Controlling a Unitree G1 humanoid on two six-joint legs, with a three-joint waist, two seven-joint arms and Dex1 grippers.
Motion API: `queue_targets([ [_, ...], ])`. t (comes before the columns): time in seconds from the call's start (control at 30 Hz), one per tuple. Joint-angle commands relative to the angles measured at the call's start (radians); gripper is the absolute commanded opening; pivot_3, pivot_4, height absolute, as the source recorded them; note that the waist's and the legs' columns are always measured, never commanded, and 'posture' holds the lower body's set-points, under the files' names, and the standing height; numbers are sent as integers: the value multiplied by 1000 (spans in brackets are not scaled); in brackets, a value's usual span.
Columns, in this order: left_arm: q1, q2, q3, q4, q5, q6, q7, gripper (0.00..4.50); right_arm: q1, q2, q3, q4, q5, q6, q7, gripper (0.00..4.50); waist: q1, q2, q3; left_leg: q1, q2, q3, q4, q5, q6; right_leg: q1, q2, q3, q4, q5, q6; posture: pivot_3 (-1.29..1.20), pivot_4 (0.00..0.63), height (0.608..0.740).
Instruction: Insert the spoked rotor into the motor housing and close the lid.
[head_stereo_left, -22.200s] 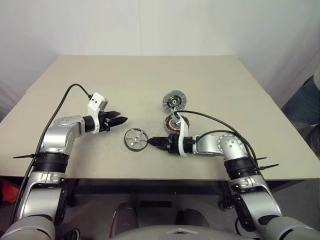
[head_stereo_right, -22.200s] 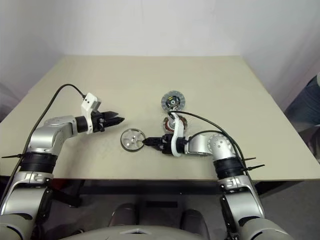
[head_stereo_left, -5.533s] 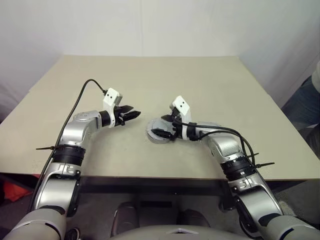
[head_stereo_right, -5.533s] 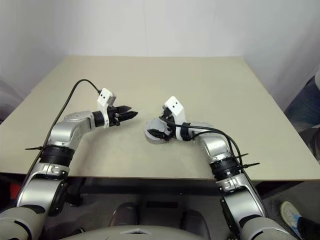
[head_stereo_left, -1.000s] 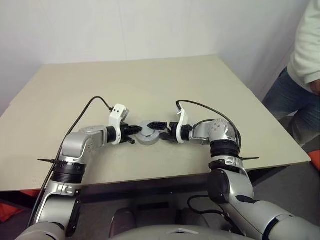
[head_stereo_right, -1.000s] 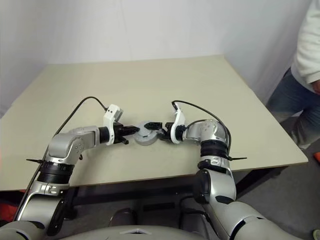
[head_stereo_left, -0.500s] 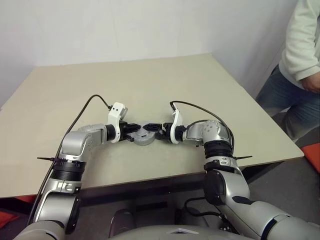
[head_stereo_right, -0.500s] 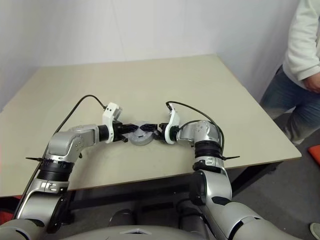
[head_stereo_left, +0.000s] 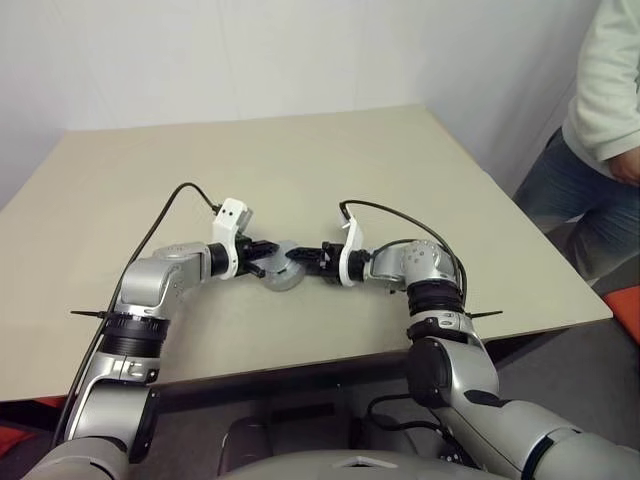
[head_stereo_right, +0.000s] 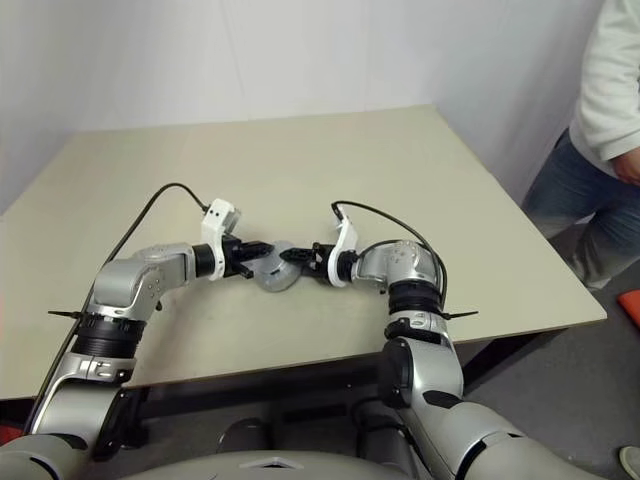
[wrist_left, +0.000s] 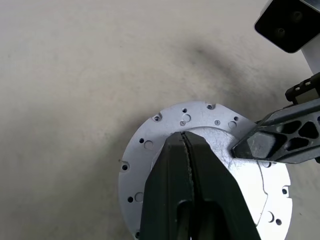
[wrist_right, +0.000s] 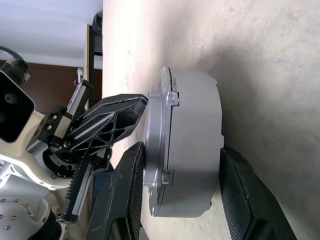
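The motor housing (head_stereo_left: 283, 270) sits mid-table as a closed grey drum, with the lid (wrist_left: 150, 150) on top showing its plain outer face with small holes. My left gripper (wrist_left: 184, 135) is shut, its tips resting on the lid's top face. From the opposite side my right gripper (wrist_right: 182, 149) straddles the drum; one finger (wrist_right: 127, 190) lies on the lid's face and the other against the housing's (wrist_right: 195, 150) underside. The left fingers (wrist_right: 105, 125) show beyond the lid. The spoked rotor is hidden.
A person (head_stereo_left: 605, 120) in a light top and jeans stands past the table's right edge. The beige table (head_stereo_left: 300, 170) stretches bare behind and to both sides of the grippers. Black cables loop from both wrists over the tabletop.
My right gripper's jaws have narrowed onto the drum from wide open. The left gripper has shut on the lid's top. The head view has shifted slightly.
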Motion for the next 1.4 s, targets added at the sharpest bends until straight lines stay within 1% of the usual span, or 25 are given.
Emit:
queue_targets([
  [0.03,17,-10,-18,47,21,-10,11,0,-70,33,-60,25,81,-26,-16,2059,1,0,0,0,0,0,0,0,0,0,0,0,0,0,0,0,0,740],
  [0.13,-3,-37,54,75,-1,-61,38,0,-107,26,-159,74,119,-65,-74,2042,2,1,2,0,0,0,0,0,0,-1,0,0,0,0,0,0,0,740],
  [0.2,-18,-60,107,94,-15,-95,63,0,-131,19,-208,107,137,-102,-111,2042,4,0,2,-1,0,0,0,0,0,-5,0,0,0,0,-1,0,0,740],
  [0.3,-67,-107,231,156,-59,-141,142,0,-170,7,-267,158,167,-165,-158,2042,12,0,6,-10,0,0,2,3,-5,-13,0,0,1,7,-10,0,0,740],
  [0.37,-91,-123,279,191,-65,-176,182,0,-191,2,-289,186,186,-194,-176,2042,17,-1,8,-13,0,0,2,3,-5,-15,0,0,1,8,-12,0,0,740],
  [0.53,-129,-141,356,247,-83,-235,243,0,-239,-8,-322,247,225,-259,-210,2042,33,-2,9,-20,0,0,2,1,-2,-17,1,-1,0,8,-13,0,0,740],
  [0.6,-144,-155,406,258,-123,-230,268,0,-263,-8,-339,270,250,-286,-220,2042,37,-2,9,-22,0,0,4,0,0,-17,0,-2,0,8,-13,0,0,740],
  [0.67,-155,-175,468,261,-192,-195,290,0,-287,-6,-349,282,275,-294,-225,2042,40,-4,10,-25,0,0,5,-1,1,-19,0,-2,0,8,-12,0,0,740],
  [0.77,-150,-179,531,260,-281,-133,290,0,-308,-1,-343,264,311,-266,-234,2042,42,-8,12,-27,0,0,7,-1,1,-21,0,-2,0,8,-12,0,0,740],
  [0.87,-131,-163,578,262,-339,-90,295,612,-323,-8,-338,251,337,-251,-247,2040,44,-8,13,-27,1,0,7,-1,1,-21,0,-2,1,8,-13,0,0,740],
  [0.97,-107,-151,621,270,-383,-69,303,1595,-333,-19,-336,247,359,-243,-260,2040,48,-8,13,-27,1,0,9,-1,1,-21,0,-2,1,8,-12,0,0,740],
  [1.07,-85,-151,658,270,-431,-55,305,2590,-332,-30,-307,241,353,-217,-259,2040,56,-8,13,-28,1,-1,13,-1,1,-21,0,-2,2,9,-12,0,0,740],
  [1.2,-96,-165,697,296,-483,-39,338,3911,-324,-38,-286,246,351,-207,-263,2040,59,-9,13,-29,2,-1,18,-1,1,-21,0,-2,4,10,-11,0,0,740],
  [1.27,-113,-182,735,327,-567,40,364,4480,-323,-36,-278,234,360,-186,-263,2040,60,-9,13,-29,3,-1,20,-1,1,-20,0,-2,4,10,-10,0,0,740],
  [1.4,-136,-216,761,371,-689,167,372,4480,-315,-25,-259,187,380,-127,-256,2040,63,-9,13,-30,2,-1,23,-1,1,-20,0,-1,4,13,-9,0,0,740],
])
